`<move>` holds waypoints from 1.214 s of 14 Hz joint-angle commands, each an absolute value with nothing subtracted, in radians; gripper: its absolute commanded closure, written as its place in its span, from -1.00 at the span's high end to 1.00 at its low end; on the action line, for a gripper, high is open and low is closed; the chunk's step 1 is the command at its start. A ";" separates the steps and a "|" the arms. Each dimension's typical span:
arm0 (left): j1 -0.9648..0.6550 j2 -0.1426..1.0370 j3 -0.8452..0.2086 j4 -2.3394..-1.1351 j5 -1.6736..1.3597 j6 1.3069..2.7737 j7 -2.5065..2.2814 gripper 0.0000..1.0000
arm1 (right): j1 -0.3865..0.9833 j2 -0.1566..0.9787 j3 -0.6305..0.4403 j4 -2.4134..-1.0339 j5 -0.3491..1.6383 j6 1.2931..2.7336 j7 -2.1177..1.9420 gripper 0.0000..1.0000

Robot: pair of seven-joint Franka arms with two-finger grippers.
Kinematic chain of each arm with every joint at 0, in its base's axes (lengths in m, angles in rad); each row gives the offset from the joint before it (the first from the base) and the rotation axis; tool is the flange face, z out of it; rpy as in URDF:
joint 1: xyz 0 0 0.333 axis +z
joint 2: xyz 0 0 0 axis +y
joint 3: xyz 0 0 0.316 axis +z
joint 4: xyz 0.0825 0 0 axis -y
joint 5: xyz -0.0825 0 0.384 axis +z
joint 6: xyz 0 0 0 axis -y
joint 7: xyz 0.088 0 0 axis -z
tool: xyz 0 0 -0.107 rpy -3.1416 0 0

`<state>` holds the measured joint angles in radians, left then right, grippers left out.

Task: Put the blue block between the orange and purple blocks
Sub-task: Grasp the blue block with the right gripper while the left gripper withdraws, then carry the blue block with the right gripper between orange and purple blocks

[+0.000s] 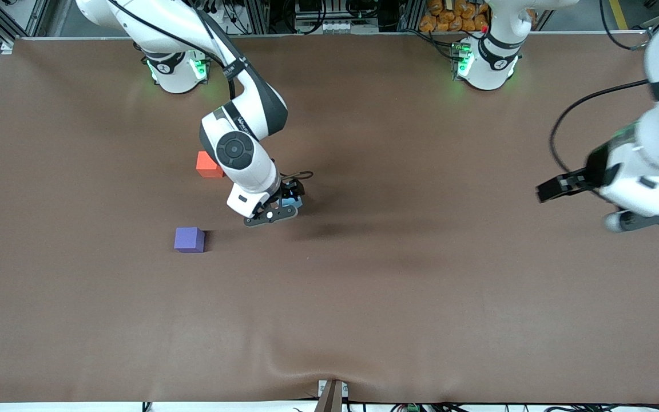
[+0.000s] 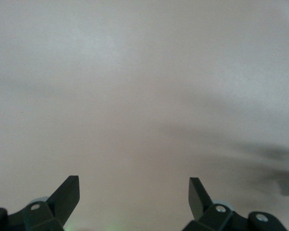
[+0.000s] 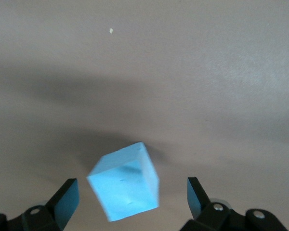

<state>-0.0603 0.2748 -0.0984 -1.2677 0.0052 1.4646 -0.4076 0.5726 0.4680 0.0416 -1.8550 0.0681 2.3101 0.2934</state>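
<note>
Right gripper (image 1: 284, 205) hangs low over the middle of the brown table (image 1: 398, 297) with its two fingers spread wide, and the blue block (image 3: 125, 186) sits on the table below them, turned at an angle, with neither finger touching it. In the front view only a sliver of the blue block (image 1: 290, 201) shows past the gripper's black parts. In the right wrist view both dark fingertips (image 3: 67, 195) stand clear of the cube's sides, with a soft shadow on the cloth around it. An orange block (image 1: 209, 165) rests on the table toward the right arm's end, partly covered by the arm's wrist, and a purple block (image 1: 190, 239) lies nearer to the front camera than the orange one, the two well apart with bare cloth between them. The blue block is beside that pair, more toward the middle of the table, and not in the gap between them. Left gripper (image 1: 558, 186) is moving quickly, high over the left arm's end of the table, its fingers (image 2: 65, 197) wide apart with nothing between them; its wrist view shows bare cloth and a small blue corner at the edge.
</note>
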 commanded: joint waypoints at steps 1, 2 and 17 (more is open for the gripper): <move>-0.025 0.227 -0.110 -1.318 0.021 1.466 -0.365 1.00 | 0.600 0.454 0.031 -1.942 0.026 2.426 0.253 1.00; -0.009 0.218 -0.110 -1.327 0.023 1.470 -0.336 1.00 | 0.613 0.462 0.031 -1.950 0.026 2.450 0.253 1.00; 0.109 -0.044 -0.106 -1.667 0.005 1.635 -0.176 1.00 | 0.652 0.463 0.031 -1.957 -0.072 2.453 0.109 1.00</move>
